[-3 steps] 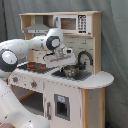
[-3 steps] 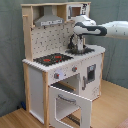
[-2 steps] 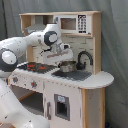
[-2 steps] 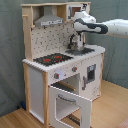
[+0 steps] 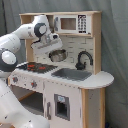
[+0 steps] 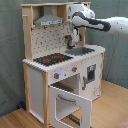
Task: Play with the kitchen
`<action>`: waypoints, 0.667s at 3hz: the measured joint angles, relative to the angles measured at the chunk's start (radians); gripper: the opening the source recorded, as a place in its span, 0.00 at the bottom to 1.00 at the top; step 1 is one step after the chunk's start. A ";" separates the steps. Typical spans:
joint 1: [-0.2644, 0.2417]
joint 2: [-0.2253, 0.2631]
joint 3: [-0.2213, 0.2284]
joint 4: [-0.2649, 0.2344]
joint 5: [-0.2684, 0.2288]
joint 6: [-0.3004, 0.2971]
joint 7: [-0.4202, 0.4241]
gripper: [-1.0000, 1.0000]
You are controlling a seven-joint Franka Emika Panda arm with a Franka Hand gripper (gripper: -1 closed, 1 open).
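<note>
Gripper (image 5: 56, 46) of the white robot arm (image 5: 20, 37) hangs over the counter between stovetop and sink, apparently carrying a small round silver pot (image 5: 58, 55); finger opening can't be told. Tall white and light-wood toy kitchen (image 6: 40, 70) stands on the wooden floor (image 6: 12, 120), oven door (image 6: 70, 106) open, red burners (image 6: 52, 59) bare. Step looks like moving the pot; next move probably calls for setting it down on the black stovetop (image 5: 35, 67) or in the grey sink (image 5: 72, 74).

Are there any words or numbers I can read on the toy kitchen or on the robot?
No text can be read anywhere.
The kitchen: the microwave has a dark button panel, but its marks are too blurred to read.
The knobs under the stovetop: no readable marks.
The robot arm: no label or number shows in either exterior view.
</note>
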 joint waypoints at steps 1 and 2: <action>-0.003 -0.001 0.070 0.073 0.003 0.031 0.014 0.00; -0.013 -0.001 0.153 0.113 0.003 0.108 0.015 0.00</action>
